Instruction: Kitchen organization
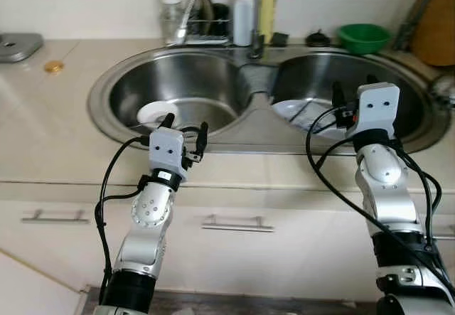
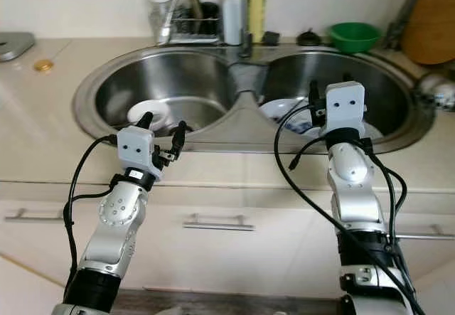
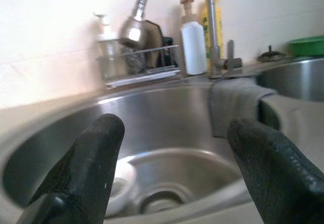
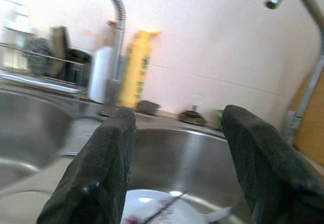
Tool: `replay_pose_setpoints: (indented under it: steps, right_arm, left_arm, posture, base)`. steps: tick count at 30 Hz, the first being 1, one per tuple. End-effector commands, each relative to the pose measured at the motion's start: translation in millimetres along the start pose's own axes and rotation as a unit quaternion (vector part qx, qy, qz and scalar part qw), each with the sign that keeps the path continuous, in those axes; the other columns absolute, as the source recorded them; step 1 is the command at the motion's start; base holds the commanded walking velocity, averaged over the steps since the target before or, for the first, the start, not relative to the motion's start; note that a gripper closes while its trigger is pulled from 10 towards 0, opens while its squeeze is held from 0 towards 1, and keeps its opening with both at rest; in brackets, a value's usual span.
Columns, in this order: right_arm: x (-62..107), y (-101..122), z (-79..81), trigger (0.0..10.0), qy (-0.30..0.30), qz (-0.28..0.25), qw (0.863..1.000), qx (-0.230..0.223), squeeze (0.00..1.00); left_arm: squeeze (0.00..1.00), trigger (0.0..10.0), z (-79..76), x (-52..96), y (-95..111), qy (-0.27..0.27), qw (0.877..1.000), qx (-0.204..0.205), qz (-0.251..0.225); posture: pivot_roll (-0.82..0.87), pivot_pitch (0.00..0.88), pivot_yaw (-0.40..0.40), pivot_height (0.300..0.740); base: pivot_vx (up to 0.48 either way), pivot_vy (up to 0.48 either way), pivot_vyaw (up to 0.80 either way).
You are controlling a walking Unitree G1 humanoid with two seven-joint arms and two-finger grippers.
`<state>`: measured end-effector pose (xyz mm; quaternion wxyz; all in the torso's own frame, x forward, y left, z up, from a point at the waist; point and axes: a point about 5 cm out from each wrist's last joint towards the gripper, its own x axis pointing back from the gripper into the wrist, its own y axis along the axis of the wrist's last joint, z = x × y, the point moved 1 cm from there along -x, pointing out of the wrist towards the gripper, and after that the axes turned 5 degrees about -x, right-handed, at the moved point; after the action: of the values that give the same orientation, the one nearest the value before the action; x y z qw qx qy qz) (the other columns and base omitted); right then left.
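Left eye view: left gripper (image 1: 186, 126) spread over front rim of double sink (image 1: 234, 139); right gripper (image 4: 174, 148) spread above white plate (image 1: 304, 113) in right basin

Brushed, shiny steel for the double sink (image 1: 234, 80), with soft reflections in both bowls. Glossy white ceramic for the small dish (image 1: 158, 113) in the left bowl and the plate (image 2: 284, 110) in the right. Smooth, pale, faintly sheened desk (image 1: 57, 137). Polished ribbed metal on the faucet hose (image 3: 144, 1). Matt grey cloth (image 3: 233, 102) over the divider. Finely textured matt black rubber on the left pincer (image 3: 172, 168) and right pincer (image 4: 174, 168). Glossy green plastic bowl (image 1: 363, 37).
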<state>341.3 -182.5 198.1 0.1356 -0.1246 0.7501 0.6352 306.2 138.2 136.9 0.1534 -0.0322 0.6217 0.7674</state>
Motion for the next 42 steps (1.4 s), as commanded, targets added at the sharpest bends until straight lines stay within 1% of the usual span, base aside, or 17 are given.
replay_pose_setpoints:
  steps: [1, 10, 17, 20, 23, 26, 30, 34, 36, 39, 42]
  right_arm:
    - [4.2, 2.7, -6.8, 10.0, -0.013, -0.011, 1.000, 0.010, 0.00]
    - [10.9, 4.7, 2.7, 10.0, -0.005, -0.024, 1.000, 0.012, 0.00]
    - [20.8, 8.0, 1.0, 10.0, -0.024, -0.042, 0.999, 0.014, 0.00]
    - [25.3, 11.1, 2.3, 10.0, -0.033, -0.058, 0.997, 0.027, 0.00]
    - [28.0, 10.0, 8.8, 10.0, -0.025, -0.055, 0.998, 0.022, 0.00]
    - [29.0, 7.9, 10.3, 10.0, -0.028, -0.046, 0.998, 0.013, 0.00]
    - [29.8, 7.6, 11.2, 10.0, -0.027, -0.047, 0.998, 0.014, 0.00]
    - [32.4, 9.5, 14.0, 10.0, -0.023, -0.053, 0.998, 0.017, 0.00]
    - [33.1, 10.1, 14.2, 10.0, -0.023, -0.054, 0.998, 0.018, 0.00]
    - [34.5, 11.9, 12.7, 10.0, -0.026, -0.059, 0.998, 0.020, 0.00]
    - [35.6, 12.9, 10.8, 10.0, -0.029, -0.061, 0.998, 0.020, 0.00]
  left_arm:
    - [0.00, 10.0, -4.3, -2.1, 4.5, -0.005, 1.000, 0.007, -0.007]
    - [0.00, 10.0, -3.2, -1.4, 4.6, -0.004, 1.000, 0.006, -0.008]
    - [0.00, 10.0, -3.2, -1.1, 7.0, -0.002, 1.000, 0.003, -0.016]
    - [0.00, 10.0, -2.4, -1.0, 8.8, 0.002, 1.000, 0.002, -0.022]
    - [0.00, 10.0, -2.0, -1.1, 9.6, 0.003, 1.000, 0.001, -0.025]
    - [0.00, 10.0, -1.9, -0.6, 10.1, 0.004, 1.000, 0.001, -0.028]
    - [0.00, 10.0, -1.9, 0.0, 10.9, 0.005, 0.999, -0.007, -0.032]
    - [0.00, 10.0, -3.7, -0.1, 10.8, -0.001, 0.999, -0.026, -0.032]
    - [0.00, 10.0, -4.2, 0.1, 10.8, -0.002, 0.999, -0.027, -0.032]
    - [0.00, 10.0, -5.4, 0.8, 10.2, -0.008, 0.999, -0.036, -0.031]
    - [0.00, 10.0, -6.1, 0.8, 10.3, -0.009, 0.999, -0.036, -0.032]
  posture:
    - [-0.08, 0.011, 0.025, 0.740]
    - [-0.08, 0.007, 0.025, 0.740]
    - [-0.08, 0.005, 0.024, 0.740]
    - [-0.08, 0.003, 0.021, 0.740]
    - [-0.08, 0.000, 0.020, 0.740]
    - [-0.08, 0.000, 0.019, 0.740]
    - [-0.08, 0.000, 0.019, 0.740]
    - [-0.08, 0.008, 0.020, 0.740]
    - [-0.08, 0.010, 0.020, 0.740]
    - [-0.08, 0.014, 0.021, 0.740]
    - [-0.09, 0.015, 0.021, 0.740]
  base:
    - [0.000, 0.480, 0.00]
    - [0.000, 0.480, 0.00]
    - [0.000, 0.480, 0.00]
    - [0.000, 0.480, 0.00]
    - [0.000, 0.480, -0.19]
    - [0.000, 0.332, -0.80]
    - [0.000, 0.000, -0.80]
    - [0.000, 0.000, -0.80]
    - [0.000, 0.000, -0.80]
    - [0.000, -0.480, -0.80]
    - [0.000, -0.480, -0.80]
